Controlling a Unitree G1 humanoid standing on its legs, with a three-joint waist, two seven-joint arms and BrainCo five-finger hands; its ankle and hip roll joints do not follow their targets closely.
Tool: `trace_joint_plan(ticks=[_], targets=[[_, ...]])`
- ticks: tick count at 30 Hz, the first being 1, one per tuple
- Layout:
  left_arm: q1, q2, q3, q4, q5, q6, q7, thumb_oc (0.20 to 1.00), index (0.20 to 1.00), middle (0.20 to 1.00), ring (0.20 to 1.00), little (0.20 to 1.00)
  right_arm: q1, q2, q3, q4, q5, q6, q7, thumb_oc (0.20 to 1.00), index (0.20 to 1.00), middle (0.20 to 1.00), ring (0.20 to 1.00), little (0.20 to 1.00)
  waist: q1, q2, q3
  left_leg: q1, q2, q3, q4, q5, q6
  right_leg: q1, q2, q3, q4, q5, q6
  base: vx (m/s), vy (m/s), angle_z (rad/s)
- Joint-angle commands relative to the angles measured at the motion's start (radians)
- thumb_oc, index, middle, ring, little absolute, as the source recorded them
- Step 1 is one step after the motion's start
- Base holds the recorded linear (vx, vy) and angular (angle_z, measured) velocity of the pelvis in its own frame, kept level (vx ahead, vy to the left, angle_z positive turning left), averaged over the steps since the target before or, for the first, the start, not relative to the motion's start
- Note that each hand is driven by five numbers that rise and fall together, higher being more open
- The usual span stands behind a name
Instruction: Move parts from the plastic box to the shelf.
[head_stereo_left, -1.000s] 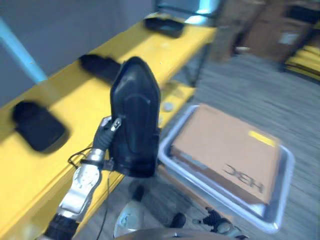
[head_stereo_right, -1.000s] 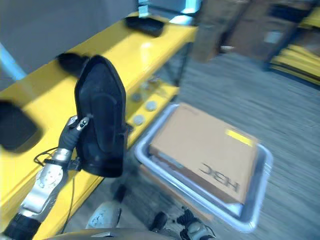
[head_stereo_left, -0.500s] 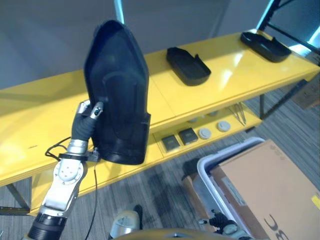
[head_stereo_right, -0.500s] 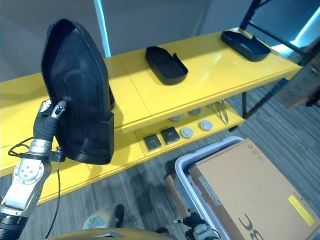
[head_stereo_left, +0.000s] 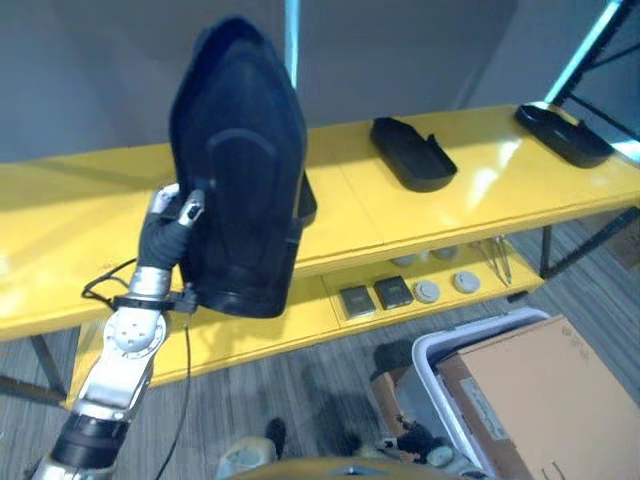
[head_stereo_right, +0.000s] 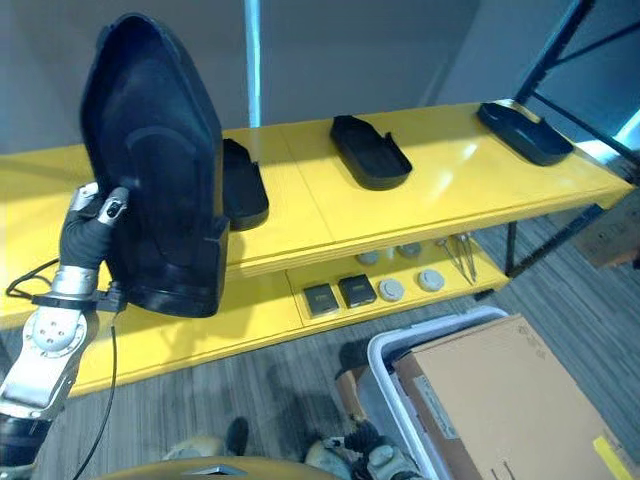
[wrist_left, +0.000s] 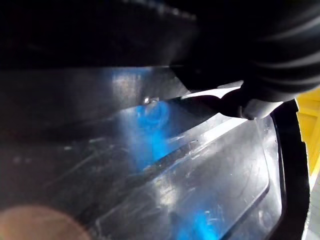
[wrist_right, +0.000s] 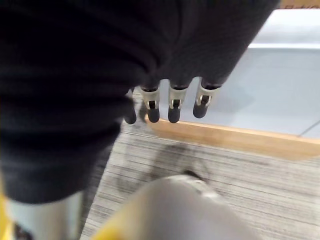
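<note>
Raised higher than before, the large black moulded plastic part (head_stereo_left: 240, 180) stands upright, grasped by the left robot hand (head_stereo_left: 165, 232) over the yellow shelf (head_stereo_left: 480, 190); right robot hand (wrist_right: 172, 102) hangs relaxed above grey carpet (head_stereo_right: 250, 380).

The black part (head_stereo_left: 240, 190) looks like scuffed glossy plastic, the shelf (head_stereo_left: 470, 180) smooth yellow-painted, the cardboard box (head_stereo_left: 550, 400) matt.

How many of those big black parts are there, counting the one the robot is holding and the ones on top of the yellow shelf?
Held in the left hand: 1 black part
Lying on the yellow shelf: 3 black parts
Total: 4
</note>
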Motion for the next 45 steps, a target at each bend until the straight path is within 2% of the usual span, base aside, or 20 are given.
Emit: trace_joint_plan(ticks=[1,6,8,9,10,11,14,16,19,22,24,26,27,28,31,33,35,40,42,45], targets=[[0.031,0.002,0.045,-0.144,-0.017,-0.084,0.014,0.2,0.2,0.2,0.2,0.2,-0.015,0.01,0.03,0.029,0.081,0.012,0.012,1.0,1.0,1.0,1.0,1.0,0.031,-0.028,-0.013,0.094,0.003,0.017,0.021,-0.2,0.002,0.113,-0.036,-0.174,-0.213,0.087,0.029,0.03,-0.082,0.86],[0.113,-0.024,0.119,-0.162,-0.062,-0.076,0.018,0.2,0.2,0.2,0.2,0.2,-0.012,0.001,0.026,0.001,0.158,-0.005,0.045,1.0,1.0,1.0,1.0,1.0,0.064,-0.029,-0.001,0.049,0.0,0.003,0.106,-0.211,-0.038,0.177,-0.016,-0.241,-0.286,0.08,0.007,0.08,-0.118,0.48],[0.112,-0.031,0.115,-0.168,-0.064,-0.072,0.013,0.2,0.2,0.2,0.2,0.2,-0.013,-0.007,0.014,-0.002,0.162,-0.008,0.042,1.0,1.0,1.0,1.0,1.0,0.054,-0.026,0.004,0.014,0.0,0.021,0.14,-0.209,-0.049,0.18,-0.026,-0.279,-0.286,0.074,0.005,-0.03,0.01,0.49],[0.093,-0.035,0.094,-0.165,-0.068,-0.069,-0.005,0.2,0.2,0.2,0.2,0.2,-0.018,-0.035,-0.009,-0.002,0.157,-0.009,0.03,1.0,1.0,1.0,1.0,1.0,0.048,-0.018,0.019,-0.024,0.049,0.136,0.17,-0.197,-0.069,0.193,-0.051,-0.352,-0.283,0.057,0.001,-0.06,0.05,0.92],[0.092,-0.035,0.094,-0.165,-0.068,-0.068,-0.005,0.2,0.2,0.2,0.2,0.2,-0.019,-0.035,-0.01,-0.002,0.156,-0.009,0.03,1.0,1.0,1.0,1.0,1.0,0.046,-0.018,0.018,-0.03,0.046,0.135,0.17,-0.191,-0.067,0.188,-0.053,-0.355,-0.283,0.06,0.002,-0.03,0.068,1.54],[0.088,-0.03,0.085,-0.165,-0.066,-0.066,-0.013,0.2,0.2,0.2,0.2,0.2,-0.021,-0.047,-0.01,0.002,0.148,-0.007,0.025,1.0,1.0,1.0,1.0,1.0,0.05,-0.013,0.023,-0.037,0.082,0.173,0.173,-0.185,-0.076,0.2,-0.063,-0.39,-0.28,0.056,0.003,0.02,0.062,1.84],[0.105,-0.012,0.091,-0.155,-0.078,-0.068,-0.024,0.2,0.2,0.2,0.2,0.2,-0.015,-0.055,-0.012,0.019,0.124,0.002,0.028,1.0,1.0,1.0,1.0,1.0,0.066,-0.009,0.019,-0.036,0.172,0.166,0.124,-0.122,-0.112,0.231,-0.086,-0.437,-0.266,0.044,0.005,0.11,0.124,0.84],[0.11,-0.007,0.098,-0.139,-0.095,-0.063,-0.026,0.2,0.2,0.2,0.2,0.2,-0.006,-0.057,-0.02,0.013,0.125,0.006,0.032,1.0,1.0,1.0,1.0,1.0,0.06,-0.008,0.012,-0.033,0.267,0.154,0.071,-0.068,-0.145,0.255,-0.107,-0.45,-0.243,0.007,0.014,0.21,0.206,0.6],[0.1,-0.006,0.102,-0.119,-0.107,-0.056,-0.019,0.2,0.2,0.2,0.2,0.2,0.002,-0.061,-0.027,-0.005,0.132,0.01,0.033,1.0,1.0,1.0,1.0,1.0,0.045,0.003,0.012,-0.049,0.405,0.188,-0.025,0.073,-0.181,0.264,-0.147,-0.472,-0.209,-0.01,0.037,0.15,0.291,0.3],[0.093,-0.004,0.1,-0.106,-0.116,-0.053,-0.025,0.2,0.2,0.2,0.2,0.2,0.003,-0.065,-0.044,0.005,0.141,0.019,0.033,1.0,1.0,1.0,1.0,1.0,0.045,0.028,-0.001,-0.058,0.456,0.205,-0.076,0.133,-0.227,0.288,-0.181,-0.482,-0.201,-0.011,0.064,0.17,0.387,0.15],[0.092,-0.005,0.097,-0.104,-0.122,-0.051,-0.032,0.2,0.2,0.2,0.2,0.2,0.003,-0.063,-0.052,0.014,0.143,0.021,0.032,1.0,1.0,1.0,1.0,1.0,0.047,0.038,-0.013,-0.053,0.449,0.199,-0.079,0.117,-0.232,0.294,-0.187,-0.48,-0.202,-0.005,0.069,0.15,0.36,0.08],[0.074,0.01,0.081,-0.106,-0.117,-0.044,-0.044,0.2,0.2,0.2,0.2,0.2,-0.002,-0.059,-0.069,0.03,0.133,0.033,0.031,1.0,1.0,1.0,1.0,1.0,0.059,0.052,-0.038,-0.039,0.39,0.13,-0.08,0.054,-0.23,0.297,-0.241,-0.474,-0.206,0.055,0.099,0.17,0.518,0.05],[0.073,0.01,0.08,-0.106,-0.117,-0.044,-0.044,0.2,0.2,0.2,0.2,0.2,-0.001,-0.059,-0.07,0.03,0.132,0.033,0.031,1.0,1.0,1.0,1.0,1.0,0.059,0.049,-0.038,-0.038,0.387,0.131,-0.079,0.053,-0.229,0.298,-0.244,-0.474,-0.206,0.056,0.101,0.23,0.527,-0.02],[0.049,0.041,0.064,-0.113,-0.116,-0.042,-0.069,0.2,0.2,0.2,0.2,0.2,-0.005,-0.053,-0.099,0.026,0.135,0.035,0.029,1.0,1.0,1.0,1.0,1.0,0.035,0.029,-0.045,-0.01,0.332,0.137,-0.08,-0.002,-0.206,0.297,-0.314,-0.451,-0.189,0.155,0.146,0.22,0.52,-0.07],[0.026,0.095,0.062,-0.109,-0.099,-0.032,-0.062,0.2,0.2,0.2,0.2,0.2,-0.016,-0.04,-0.133,0.009,0.152,0.046,0.012,1.0,1.0,1.0,1.0,1.0,0.009,-0.003,-0.032,0.023,0.228,0.171,-0.076,-0.042,-0.136,0.223,-0.431,-0.384,-0.126,0.411,0.174,0.15,0.56,-0.09],[0.044,0.116,0.089,-0.121,-0.099,-0.022,-0.075,0.2,0.2,0.2,0.2,0.2,-0.036,-0.028,-0.137,0.01,0.146,0.049,0.011,1.0,1.0,1.0,1.0,1.0,0.009,0.009,-0.028,0.043,0.203,0.206,-0.083,-0.066,-0.097,0.161,-0.446,-0.393,-0.066,0.411,0.167,0.08,0.478,-0.4],[0.046,0.131,0.095,-0.12,-0.073,-0.016,-0.077,0.2,0.2,0.2,0.2,0.2,-0.038,-0.029,-0.134,0.026,0.129,0.047,-0.007,1.0,1.0,1.0,1.0,1.0,-0.004,0.022,-0.02,0.07,0.188,0.222,-0.086,-0.082,-0.069,0.106,-0.395,-0.364,0.006,0.323,0.144,0.09,0.389,-1.13],[0.036,0.129,0.1,-0.079,-0.045,0.006,-0.063,0.2,0.2,0.2,0.2,0.2,-0.013,-0.005,-0.103,0.028,0.15,0.045,0.009,1.0,1.0,1.0,1.0,1.0,-0.058,0.03,-0.008,0.105,0.171,0.234,-0.086,-0.099,-0.05,-0.002,-0.157,-0.296,-0.052,0.149,0.092,0.1,0.165,-0.31],[0.03,0.11,0.1,-0.057,-0.031,0.009,-0.055,0.2,0.2,0.2,0.2,0.2,-0.002,-0.001,-0.09,0.034,0.159,0.044,0.014,1.0,1.0,1.0,1.0,1.0,-0.075,0.018,-0.005,0.125,0.155,0.23,-0.086,-0.111,-0.048,-0.002,-0.09,-0.24,-0.127,0.142,0.077,0.15,0.008,-0.07],[0.033,0.088,0.116,-0.01,-0.012,0.021,-0.04,0.2,0.2,0.2,0.2,0.2,0.019,0.008,-0.067,0.047,0.135,0.054,0.034,1.0,1.0,1.0,1.0,1.0,-0.076,0.001,-0.016,0.134,0.134,0.23,-0.086,-0.115,-0.044,0.045,-0.076,-0.211,-0.202,0.15,0.061,0.18,-0.049,0.28]])
